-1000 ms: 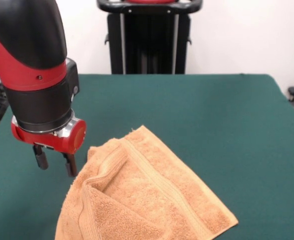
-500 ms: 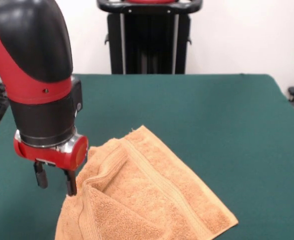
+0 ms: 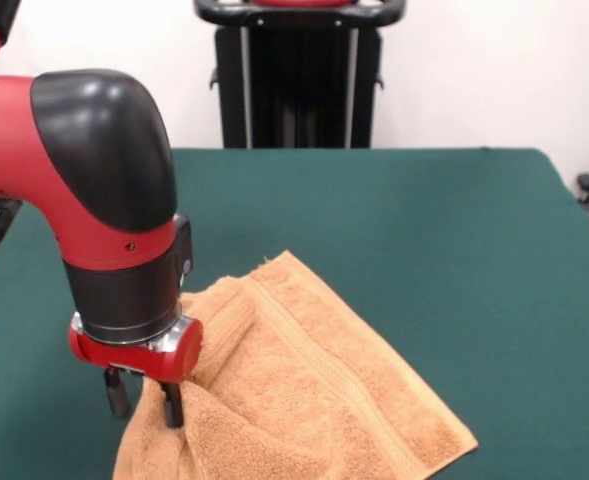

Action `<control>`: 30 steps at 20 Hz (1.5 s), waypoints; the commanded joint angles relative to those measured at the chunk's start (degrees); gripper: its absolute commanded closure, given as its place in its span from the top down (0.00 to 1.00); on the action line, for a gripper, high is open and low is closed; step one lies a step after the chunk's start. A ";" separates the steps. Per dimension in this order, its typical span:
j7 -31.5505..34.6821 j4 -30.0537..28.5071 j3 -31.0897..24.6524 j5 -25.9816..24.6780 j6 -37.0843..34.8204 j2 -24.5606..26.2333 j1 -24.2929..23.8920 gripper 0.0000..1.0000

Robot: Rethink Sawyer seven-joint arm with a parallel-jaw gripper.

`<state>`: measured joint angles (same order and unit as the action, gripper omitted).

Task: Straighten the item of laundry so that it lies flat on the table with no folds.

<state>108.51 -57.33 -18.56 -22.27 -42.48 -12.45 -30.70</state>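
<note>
Front view: gripper [image 3: 146, 399] low at the towel [image 3: 304, 400] folded on the table [image 3: 424, 220], jaws spread astride the doubled-over left edge, seemingly placed to pinch and unfold it.

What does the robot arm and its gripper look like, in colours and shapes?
The arm is thick and rounded, red with a glossy black elbow cap and a black cylindrical wrist section. Below the wrist sits a red ring with a silver metal band. The gripper has two short, dark, narrow fingers. Small dark screws dot the red shell. No cables or markings are visible.
</note>
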 commanded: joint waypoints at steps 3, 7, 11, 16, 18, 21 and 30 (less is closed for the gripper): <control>-13.39 -2.64 -6.66 -3.06 2.30 5.73 2.24 1.00; -14.48 -2.42 -7.49 -2.64 1.77 6.18 1.69 0.00; -13.99 -2.31 -7.38 -2.38 0.87 6.13 1.67 0.00; -13.48 -2.49 -7.06 -2.30 0.15 5.71 1.90 0.00; -13.48 -2.32 -7.05 -2.23 -0.15 5.72 1.94 0.00; -13.54 -1.65 -6.53 -2.04 -2.44 5.32 2.36 0.00; -14.31 2.58 -4.94 -0.94 -14.93 3.68 4.16 0.00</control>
<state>108.49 -54.15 -19.34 -22.42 -46.45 -11.39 -30.23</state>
